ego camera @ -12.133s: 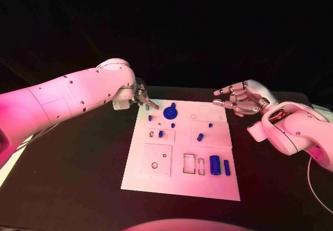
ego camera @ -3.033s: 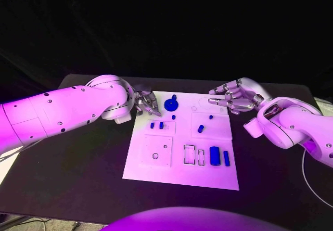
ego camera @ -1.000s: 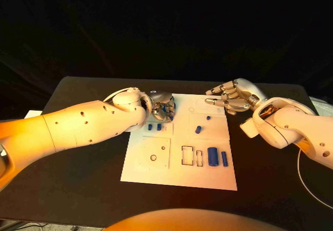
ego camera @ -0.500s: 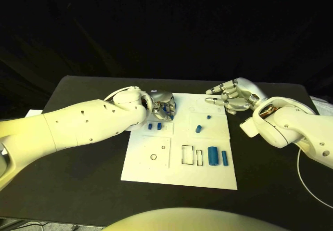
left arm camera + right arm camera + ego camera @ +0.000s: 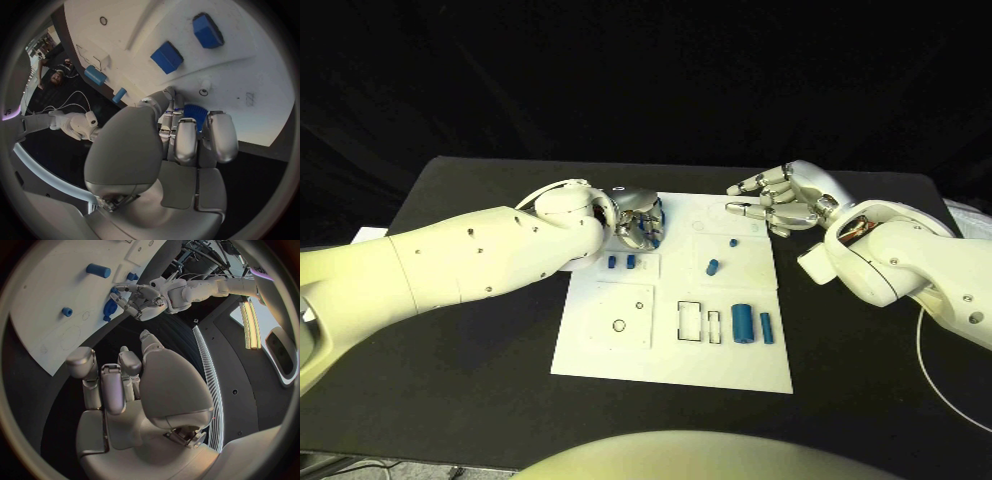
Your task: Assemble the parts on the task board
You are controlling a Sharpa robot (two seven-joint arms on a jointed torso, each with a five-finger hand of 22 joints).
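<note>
The white task board (image 5: 675, 350) lies in the middle of the black table. My left hand (image 5: 639, 225) is down on its far left part, fingers closing on a small blue peg beside a blue gear wheel (image 5: 195, 112), also seen between those fingers as the gear wheel (image 5: 111, 306). Just nearer than that hand sit two small blue blocks (image 5: 620, 262). A short blue peg (image 5: 714, 267) and a tiny blue peg (image 5: 733, 242) stand mid-board. A thick blue cylinder (image 5: 741, 325) and a thin blue bar (image 5: 766, 329) lie near the right edge. My right hand (image 5: 783, 200) hovers off the board's far right corner, fingers apart and half curled, holding nothing.
Empty rectangular slots (image 5: 692, 322) and a round hole (image 5: 619, 326) mark the board's near half. Bare black table (image 5: 459, 380) surrounds the board on all sides. A thin white cable (image 5: 923, 350) trails along the right arm.
The left hand has come from beside the board's far left corner to the small blue peg beside the blue gear wheel and is closing on it; over the last second it hardly moves. The right hand stays put.
</note>
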